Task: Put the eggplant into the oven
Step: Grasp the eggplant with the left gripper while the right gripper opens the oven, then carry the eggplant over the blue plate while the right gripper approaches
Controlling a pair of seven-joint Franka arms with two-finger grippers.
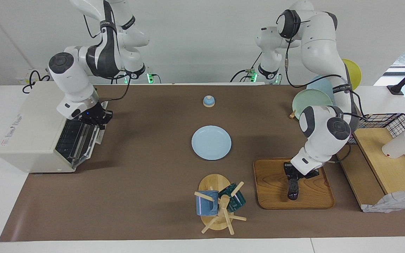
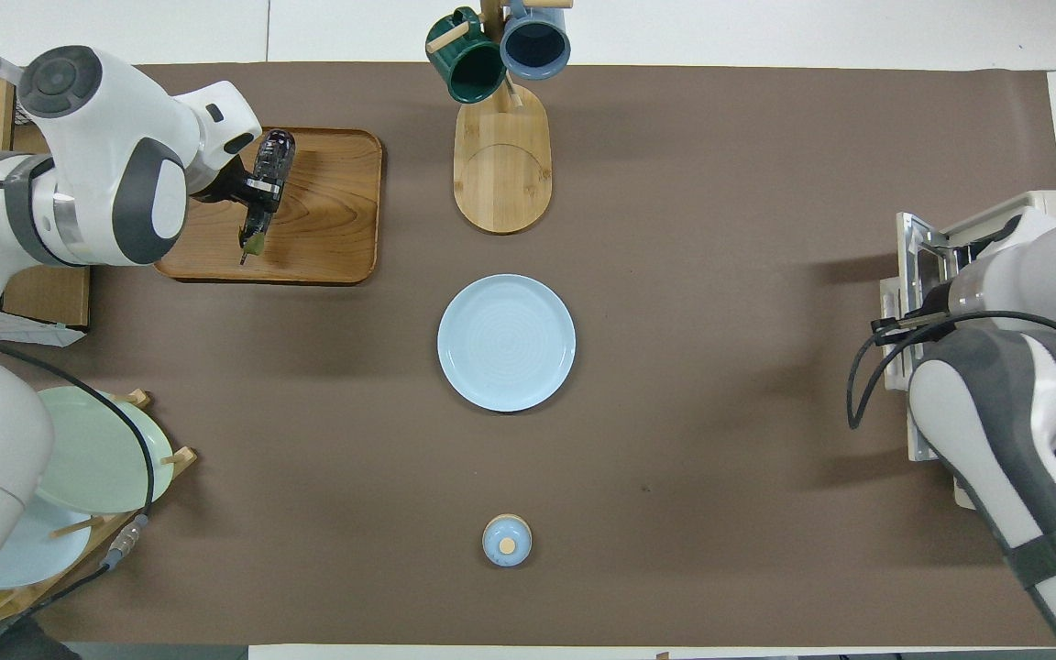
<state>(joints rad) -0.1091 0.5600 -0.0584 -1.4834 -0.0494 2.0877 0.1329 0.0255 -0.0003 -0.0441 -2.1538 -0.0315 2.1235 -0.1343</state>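
The dark purple eggplant (image 1: 293, 192) (image 2: 273, 151) lies crosswise on the wooden tray (image 1: 315, 196) (image 2: 335, 229) at the left arm's end, its green stem pointing toward the robots. My left gripper (image 1: 293, 181) (image 2: 258, 188) is down on it, fingers closed around its middle. The cream-white oven (image 1: 30, 130) stands at the right arm's end with its door (image 1: 77, 140) (image 2: 911, 275) swung down open, the wire rack showing. My right gripper (image 1: 100, 119) is at the door's outer edge, by the middle of the handle. In the overhead view it is mostly under its own arm.
A light blue plate (image 1: 211, 142) (image 2: 506, 342) sits mid-table. A mug tree (image 1: 220, 205) (image 2: 500, 165) with a blue and a green mug stands farther out. A small blue lidded dish (image 1: 208, 101) (image 2: 507, 541) is near the robots. A plate rack (image 1: 311, 102) (image 2: 79, 458) and a wire basket (image 1: 399, 123) flank the left arm.
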